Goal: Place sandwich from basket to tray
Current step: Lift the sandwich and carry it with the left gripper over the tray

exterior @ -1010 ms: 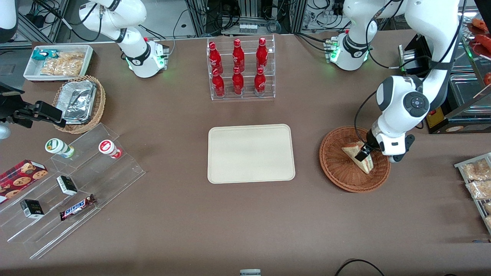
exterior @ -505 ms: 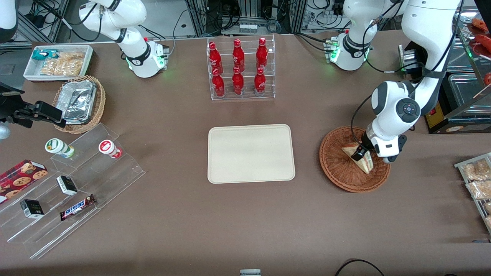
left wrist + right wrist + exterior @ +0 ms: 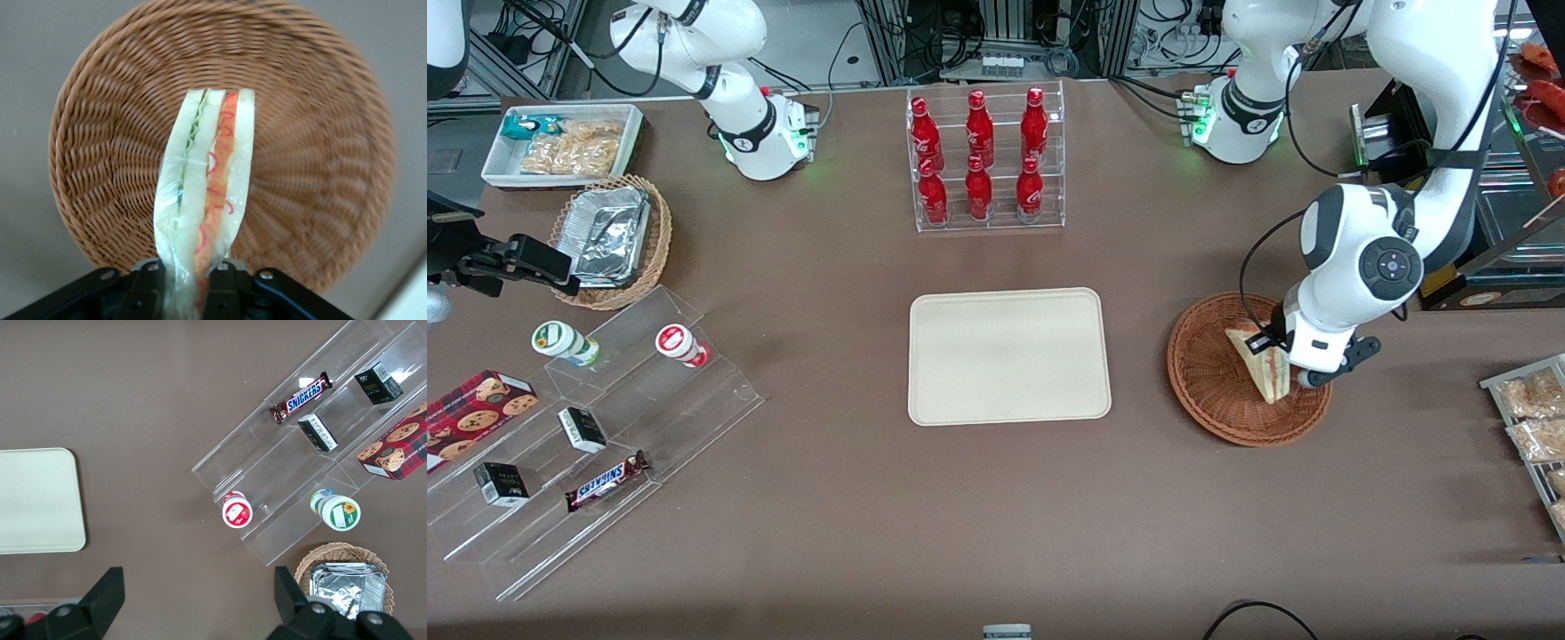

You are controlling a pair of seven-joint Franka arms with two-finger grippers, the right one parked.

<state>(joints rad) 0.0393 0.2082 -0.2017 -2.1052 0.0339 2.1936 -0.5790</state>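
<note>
Gripper (image 3: pixel 189 293) clamping wrapped sandwich (image 3: pixel 203 200) by its end, wedge still resting at the wicker basket (image 3: pixel 1209 391) centre. Lifting straight up clear of the rim, then carrying level toward tray (image 3: pixel 1009 356) mid-table; avoiding squeezing harder.

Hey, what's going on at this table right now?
The left arm's gripper has its jaws shut on the sandwich, a plastic-wrapped wedge with its filling edge showing in the wrist view, and holds it in the reddish-brown basket. It has not yet cleared the basket floor. The cream tray, where it should go, sits beside the basket toward the parked arm's end and has nothing on it yet.
</note>
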